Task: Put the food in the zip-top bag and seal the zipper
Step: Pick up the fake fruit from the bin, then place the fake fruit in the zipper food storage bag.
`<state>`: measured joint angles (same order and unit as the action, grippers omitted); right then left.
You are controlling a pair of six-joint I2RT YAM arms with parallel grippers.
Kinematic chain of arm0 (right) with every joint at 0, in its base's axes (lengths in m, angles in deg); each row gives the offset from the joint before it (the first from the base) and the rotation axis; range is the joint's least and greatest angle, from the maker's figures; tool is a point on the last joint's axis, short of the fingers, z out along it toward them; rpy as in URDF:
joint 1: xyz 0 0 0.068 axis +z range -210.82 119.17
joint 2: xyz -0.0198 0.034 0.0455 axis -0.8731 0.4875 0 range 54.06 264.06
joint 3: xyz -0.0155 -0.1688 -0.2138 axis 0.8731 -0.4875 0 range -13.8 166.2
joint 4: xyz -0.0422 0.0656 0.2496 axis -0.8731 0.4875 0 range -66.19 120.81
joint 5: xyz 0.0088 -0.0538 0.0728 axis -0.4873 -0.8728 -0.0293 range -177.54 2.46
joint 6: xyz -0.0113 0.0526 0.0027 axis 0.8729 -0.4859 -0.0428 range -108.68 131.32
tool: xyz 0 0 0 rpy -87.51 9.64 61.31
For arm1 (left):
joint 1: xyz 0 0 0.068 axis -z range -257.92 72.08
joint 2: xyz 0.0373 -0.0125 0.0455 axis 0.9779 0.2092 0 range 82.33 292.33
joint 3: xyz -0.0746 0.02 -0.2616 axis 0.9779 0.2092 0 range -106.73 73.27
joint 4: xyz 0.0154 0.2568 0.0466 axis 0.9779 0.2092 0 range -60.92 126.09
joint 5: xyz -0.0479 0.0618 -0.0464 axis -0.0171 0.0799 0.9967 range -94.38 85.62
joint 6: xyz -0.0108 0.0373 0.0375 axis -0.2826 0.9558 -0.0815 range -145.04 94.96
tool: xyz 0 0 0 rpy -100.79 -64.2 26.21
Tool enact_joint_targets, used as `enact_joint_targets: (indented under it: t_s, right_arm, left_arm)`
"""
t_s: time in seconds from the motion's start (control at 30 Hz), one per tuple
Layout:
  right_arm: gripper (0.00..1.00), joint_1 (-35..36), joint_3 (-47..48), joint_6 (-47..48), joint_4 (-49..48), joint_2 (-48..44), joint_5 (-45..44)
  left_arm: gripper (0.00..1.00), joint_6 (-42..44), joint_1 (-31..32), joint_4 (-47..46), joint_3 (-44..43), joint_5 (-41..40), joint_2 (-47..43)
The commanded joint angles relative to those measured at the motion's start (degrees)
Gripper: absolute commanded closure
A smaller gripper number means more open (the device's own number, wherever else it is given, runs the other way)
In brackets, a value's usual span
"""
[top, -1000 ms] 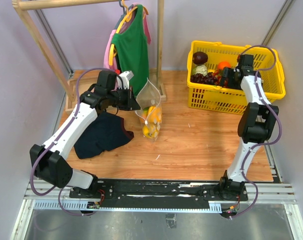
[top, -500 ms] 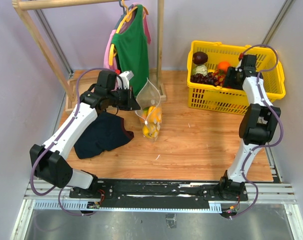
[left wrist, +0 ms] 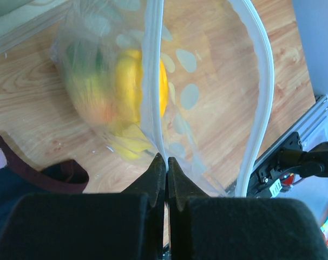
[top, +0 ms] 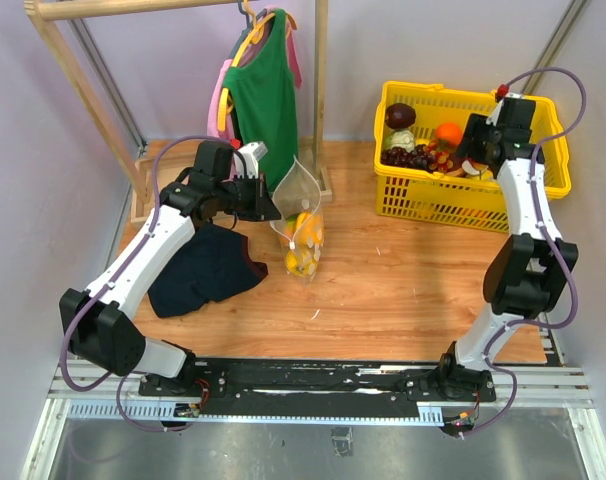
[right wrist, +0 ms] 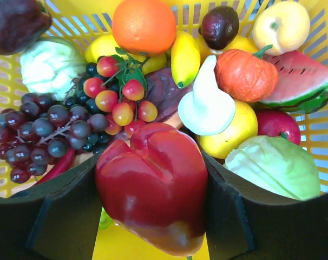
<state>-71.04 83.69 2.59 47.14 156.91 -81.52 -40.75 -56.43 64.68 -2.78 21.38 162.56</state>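
Note:
My left gripper (top: 265, 203) is shut on the near lip of the clear dotted zip-top bag (top: 301, 225) and holds its mouth open; in the left wrist view (left wrist: 166, 162) the zipper (left wrist: 153, 81) runs up from my pinched jaws, and its other strip (left wrist: 261, 92) bows away to the right. Yellow and green food (left wrist: 126, 92) lies inside the bag. My right gripper (top: 480, 150) is over the yellow basket (top: 423, 205), shut on a red bell pepper (right wrist: 153, 189) and holding it above the other food, such as purple grapes (right wrist: 42, 130) and an orange (right wrist: 144, 24).
A dark navy cloth (top: 205, 268) lies left of the bag. A wooden rack (top: 321, 90) with a green top (top: 265, 95) stands behind the bag. Purple walls close in on both sides.
My right gripper has risen and moved right and back over the basket, lifting the red pepper. The left arm and bag have not moved.

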Motion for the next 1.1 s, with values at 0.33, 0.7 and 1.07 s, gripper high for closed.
enact_joint_targets:
  t_s: [0.33,0.7,1.07]
  right_arm:
    - [0.58,9.95,-6.71,-2.07,-5.50,-16.88,1.54]
    - [0.57,27.93,-19.50,-13.00,-16.46,-27.69,-2.70]
    - [0.57,43.26,-29.81,-23.32,-33.40,-29.87,-3.01]
  left_arm:
    - [1.00,0.24,-0.42,-1.93,0.61,2.40,-0.11]
    - [0.99,0.06,-0.49,-2.28,0.80,2.89,-0.37]
    - [0.99,-0.02,-0.48,-2.42,0.89,3.07,-0.44]
